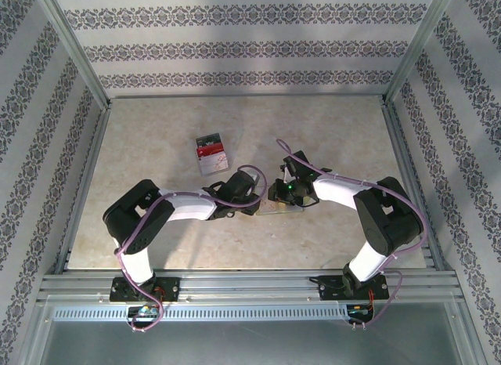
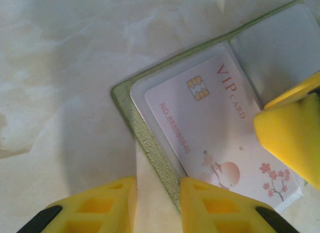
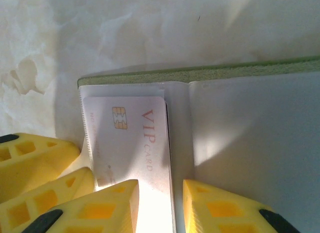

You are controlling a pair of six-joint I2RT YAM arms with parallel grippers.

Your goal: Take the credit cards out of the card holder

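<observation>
Closest in the left wrist view, the left gripper (image 2: pixel 159 190) has its yellow jaws a little apart, straddling the green edge of the card holder (image 2: pixel 149 143). Nothing is clamped between them, and whether the tips press down I cannot tell. The holder lies open and flat on the pale surface (image 2: pixel 60 68). A pinkish VIP card (image 2: pixel 210 118) with a gold chip sits in its clear pocket.

In the right wrist view, the right gripper (image 3: pixel 160 190) has its jaws narrowly apart over the card's long edge and the pocket seam, with nothing visibly gripped. The left gripper's jaws crowd the bottom left corner there beside the card. This view shows the holder's other clear leaf larger, but both wrist views cut it off.

From above, both grippers meet over the holder near the middle of the surface, and just a pale sliver of it is visible. Farther back and to the left lies a stack of cards (image 1: pixel 212 153), white on top, well apart from the holder. Its lower cards are too small to make out.
</observation>
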